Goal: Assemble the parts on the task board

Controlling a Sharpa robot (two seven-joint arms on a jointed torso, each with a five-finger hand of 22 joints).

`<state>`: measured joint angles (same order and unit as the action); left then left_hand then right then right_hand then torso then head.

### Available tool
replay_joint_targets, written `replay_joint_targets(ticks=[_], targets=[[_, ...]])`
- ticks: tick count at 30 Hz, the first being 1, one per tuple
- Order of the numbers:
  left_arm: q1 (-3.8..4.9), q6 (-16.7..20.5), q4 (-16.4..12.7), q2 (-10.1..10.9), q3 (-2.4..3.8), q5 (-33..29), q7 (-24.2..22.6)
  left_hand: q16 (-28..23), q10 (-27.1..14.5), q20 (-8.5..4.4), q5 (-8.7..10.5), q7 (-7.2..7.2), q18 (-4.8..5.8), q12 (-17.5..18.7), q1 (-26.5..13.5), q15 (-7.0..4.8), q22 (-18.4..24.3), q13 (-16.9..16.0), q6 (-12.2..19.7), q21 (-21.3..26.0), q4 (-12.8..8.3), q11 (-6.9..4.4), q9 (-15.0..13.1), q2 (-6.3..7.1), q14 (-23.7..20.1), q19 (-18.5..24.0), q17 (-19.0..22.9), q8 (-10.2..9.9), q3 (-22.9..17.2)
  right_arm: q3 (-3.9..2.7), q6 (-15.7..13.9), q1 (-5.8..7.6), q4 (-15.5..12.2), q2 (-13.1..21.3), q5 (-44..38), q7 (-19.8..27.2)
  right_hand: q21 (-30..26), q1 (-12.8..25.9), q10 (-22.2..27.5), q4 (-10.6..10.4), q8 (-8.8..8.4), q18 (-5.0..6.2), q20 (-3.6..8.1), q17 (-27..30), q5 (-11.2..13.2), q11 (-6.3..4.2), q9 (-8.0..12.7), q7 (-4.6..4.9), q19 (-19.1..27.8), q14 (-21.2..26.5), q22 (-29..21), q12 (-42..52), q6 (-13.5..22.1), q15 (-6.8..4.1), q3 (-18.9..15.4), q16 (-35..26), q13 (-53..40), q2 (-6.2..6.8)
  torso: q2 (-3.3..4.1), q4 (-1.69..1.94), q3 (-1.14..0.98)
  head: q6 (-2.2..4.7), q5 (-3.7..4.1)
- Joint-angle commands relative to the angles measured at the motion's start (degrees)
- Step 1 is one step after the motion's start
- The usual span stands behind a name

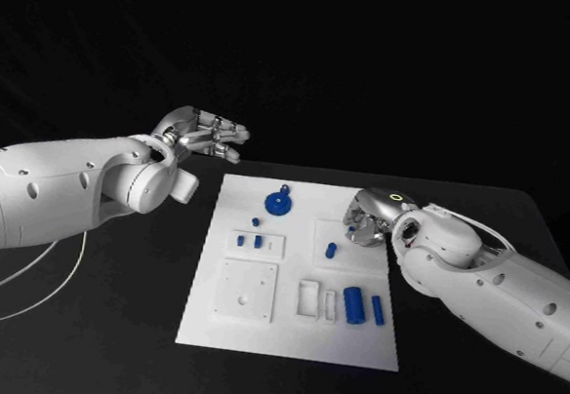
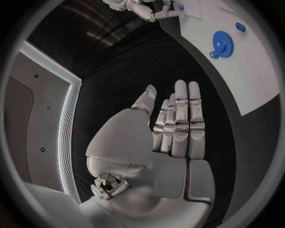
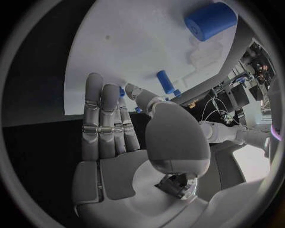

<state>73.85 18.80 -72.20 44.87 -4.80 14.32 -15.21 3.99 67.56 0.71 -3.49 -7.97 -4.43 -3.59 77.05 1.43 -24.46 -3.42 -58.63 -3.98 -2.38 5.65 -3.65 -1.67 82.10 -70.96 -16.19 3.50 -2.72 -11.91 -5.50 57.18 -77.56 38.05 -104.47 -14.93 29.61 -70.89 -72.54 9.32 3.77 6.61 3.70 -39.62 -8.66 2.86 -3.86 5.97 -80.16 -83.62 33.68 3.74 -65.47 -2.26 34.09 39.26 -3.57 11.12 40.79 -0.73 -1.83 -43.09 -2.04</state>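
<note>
Right silver hand (image 1: 368, 220), fingers extended and empty, hovers over the white rectangular task board (image 1: 291, 326), just beside a small blue peg (image 1: 331, 249); left silver hand (image 1: 205, 135), likewise empty with fingers straight, lies off the board near its far left corner.

the right hand (image 1: 368, 220) covers part of the task board (image 1: 288, 340); parts beneath it stay hidden.

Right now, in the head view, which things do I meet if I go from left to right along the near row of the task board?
Square white plate → white open frame → small white piece → large blue cylinder → slimmer blue cylinder, all on the task board.
</note>
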Motion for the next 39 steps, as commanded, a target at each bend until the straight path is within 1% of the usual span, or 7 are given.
replay_joint_targets(ticks=[1,6,14,22,23,28,39], targets=[[0.08,-0.41,0.09,-0.23,0.07,0.00,0.35,-0.09,-0.41,-0.07,0.32,0.02,0.90,0.07,0.15,0.26,0.15,0.03,0.55,-0.21,0.27,-0.08,-0.08,-0.44,0.17,-0.38,-0.06,0.12,0.02,0.28,1.23,-0.24,0.28,-0.18,0.39,0.87,-0.30,-0.10,-0.82,-0.12,-0.08,0.27,0.19,-0.06,0.06,-0.11,-0.14,-0.17,-0.49,0.16,0.23,-0.30,-0.90,-0.36,0.15,0.41,0.03,-0.63,0.00,-0.02,0.00,-0.09,-0.06],[0.08,-0.59,0.29,-0.33,0.07,0.05,0.72,-0.10,-0.49,-0.06,0.36,0.02,0.89,0.07,0.36,0.26,0.25,0.03,0.55,-0.21,0.19,-0.07,-0.09,-0.43,0.12,-0.37,-0.05,0.13,-0.02,0.39,1.48,-0.26,0.44,-0.25,0.40,0.77,-0.17,-0.96,-2.82,0.54,-0.03,0.01,0.57,-0.33,0.35,-0.77,-0.73,-0.64,-0.62,0.22,1.00,-0.26,-2.89,-0.75,0.08,0.82,-0.07,-1.79,0.00,-0.04,-0.03,-0.10,-0.06],[0.08,-0.95,0.40,-0.34,0.06,0.23,1.22,-0.11,-0.59,-0.03,0.42,-0.02,0.90,0.07,0.42,0.30,0.37,0.03,0.61,-0.19,0.23,-0.03,-0.08,-0.42,0.03,-0.32,-0.02,0.13,0.03,0.46,1.52,-0.28,0.83,-0.24,-0.25,0.37,0.58,-1.64,-4.07,2.43,-0.05,-0.01,0.95,-0.57,0.36,-1.06,-1.03,-0.76,0.13,0.44,3.37,-0.22,-4.00,-1.03,1.30,1.08,-0.13,-2.78,0.00,-0.04,-0.04,-0.13,0.00],[0.09,-1.76,0.44,-0.48,0.06,1.63,1.45,-0.11,-0.97,0.06,0.44,-0.12,0.90,0.07,0.31,0.40,0.75,0.03,0.96,-0.20,0.54,0.09,-0.08,-0.35,-0.11,-0.28,0.06,0.11,0.40,0.62,0.55,-0.38,1.02,-0.63,-1.33,0.65,1.78,-2.68,-5.97,3.91,-0.09,0.05,1.23,-0.99,2.96,-1.49,-1.59,-1.17,0.71,0.39,6.33,-0.21,-5.95,-1.27,2.92,1.49,-0.25,-4.13,0.02,-0.03,-0.04,-0.15,0.08],[0.09,-1.82,0.44,-0.50,0.06,1.74,1.45,-0.11,-0.97,0.06,0.44,-0.12,0.90,0.07,0.31,0.40,0.75,0.03,0.96,-0.20,0.54,0.09,-0.08,-0.35,-0.11,-0.28,0.06,0.11,0.40,0.64,0.41,-0.40,1.02,-0.65,-1.44,0.64,1.94,-2.85,-6.06,4.05,-0.10,0.07,1.26,-1.02,4.05,-1.50,-1.64,-1.23,0.65,0.40,6.64,-0.22,-6.03,-1.30,3.46,1.50,-0.24,-4.30,0.02,-0.02,-0.04,-0.16,0.08],[0.08,-2.23,0.48,-0.55,0.06,2.07,1.54,-0.10,-1.20,0.11,0.45,-0.18,0.87,0.06,0.19,0.44,0.99,0.02,1.11,-0.21,0.76,0.16,-0.08,-0.45,-0.12,-0.33,0.09,0.12,0.60,0.70,-0.45,-0.52,0.86,-0.73,-1.89,0.60,2.24,-2.75,-6.38,4.13,-0.08,0.17,1.38,-1.16,5.74,-1.58,-1.83,-1.32,0.69,0.34,7.81,-0.21,-6.31,-1.46,4.87,1.63,-0.23,-4.65,0.01,-0.02,-0.01,-0.22,0.19],[0.08,-2.69,1.63,-0.68,0.07,2.32,1.55,-0.11,-1.47,0.20,0.45,-0.26,0.84,0.04,0.17,0.52,1.54,0.02,1.44,-0.19,0.98,0.23,-0.09,-0.55,-0.23,-0.36,0.15,0.12,0.88,0.65,-2.04,-0.68,0.58,-0.50,-1.38,0.75,1.54,-2.50,-6.88,4.52,-0.06,-0.05,1.75,-1.67,5.88,-1.75,-1.98,-1.46,0.37,0.21,9.21,-0.21,-6.70,-1.73,5.10,1.38,-0.15,-4.83,-0.01,-0.04,0.00,-0.19,0.18]])
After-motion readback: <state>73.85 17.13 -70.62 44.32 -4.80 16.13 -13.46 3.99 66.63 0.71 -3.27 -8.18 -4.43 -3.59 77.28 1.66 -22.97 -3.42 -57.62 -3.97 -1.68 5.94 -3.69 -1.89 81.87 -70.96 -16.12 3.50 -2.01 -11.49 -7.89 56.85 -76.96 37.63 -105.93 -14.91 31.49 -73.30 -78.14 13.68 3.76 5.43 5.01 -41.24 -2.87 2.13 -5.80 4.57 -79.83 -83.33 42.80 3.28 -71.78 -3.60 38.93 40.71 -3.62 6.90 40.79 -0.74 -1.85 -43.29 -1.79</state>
